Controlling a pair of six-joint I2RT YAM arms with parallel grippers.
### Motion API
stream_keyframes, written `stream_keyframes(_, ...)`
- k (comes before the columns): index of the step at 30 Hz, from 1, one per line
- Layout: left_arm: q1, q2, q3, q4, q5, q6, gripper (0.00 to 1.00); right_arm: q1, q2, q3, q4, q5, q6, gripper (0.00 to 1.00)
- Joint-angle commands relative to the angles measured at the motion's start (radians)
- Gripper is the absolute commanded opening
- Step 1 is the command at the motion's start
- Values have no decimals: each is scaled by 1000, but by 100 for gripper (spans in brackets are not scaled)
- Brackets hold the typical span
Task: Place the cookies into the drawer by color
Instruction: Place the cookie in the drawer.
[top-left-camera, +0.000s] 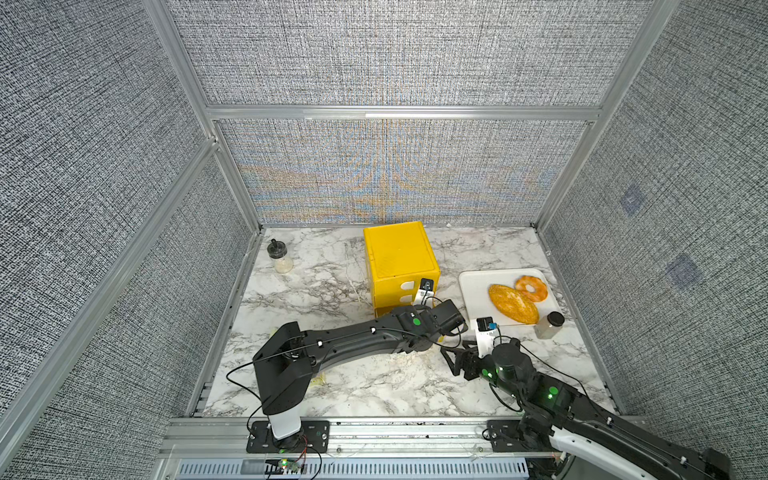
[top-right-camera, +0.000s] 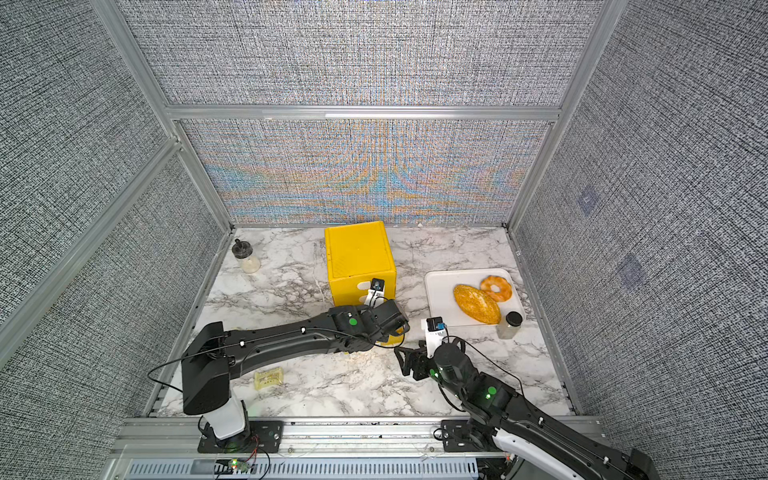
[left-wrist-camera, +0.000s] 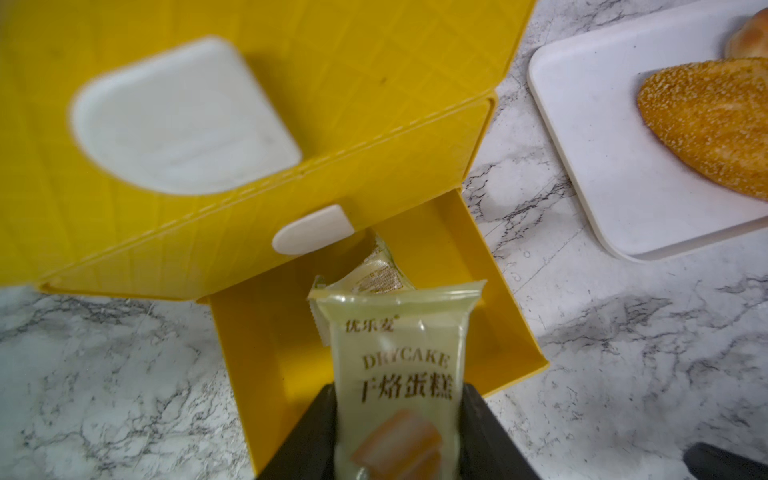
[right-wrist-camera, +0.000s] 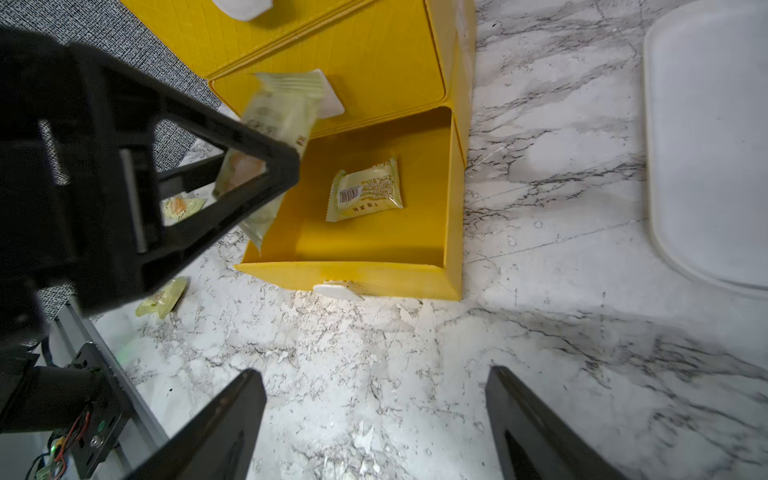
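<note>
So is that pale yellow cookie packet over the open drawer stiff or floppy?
Probably light: the pale yellow cookie packet is small and flat. Its glossy film looks slippery; the crimped ends likely flex around a firmer middle.

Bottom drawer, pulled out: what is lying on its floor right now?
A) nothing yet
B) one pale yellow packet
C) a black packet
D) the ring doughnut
B: in the right wrist view, a pale yellow packet lies flat on the floor of the open bottom drawer, barcode side up.
</note>
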Motion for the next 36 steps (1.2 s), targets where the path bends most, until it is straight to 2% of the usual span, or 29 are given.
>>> stream_keyframes(1,4,15,25,-18,-56,30,73,0,-6,-1,-10,-20,-1,89)
stream_keyframes(4,7,-32,-23,-22,-61,1,93,0,-5,-8,-4,-55,-3,91)
stream_keyframes(6,9,-86,-74,-23,-66,-26,99,0,-2,-19,14,-77,-3,92)
stream_keyframes(13,19,-353,-309,-62,-75,-133,99,27,64,-25,107,-155,-30,93)
stream_keyframes(18,57,-564,-483,-122,-60,-212,99,117,154,10,162,-116,-54,99)
stream_keyframes(23,110,-818,-622,-173,-23,-233,99,261,328,99,213,-30,-107,99)
stream_keyframes(29,160,-1065,-658,-244,13,-212,99,384,602,272,268,18,-199,99)
stream_keyframes(36,172,-1137,-604,-311,-4,-196,99,442,966,555,289,-31,-311,99)
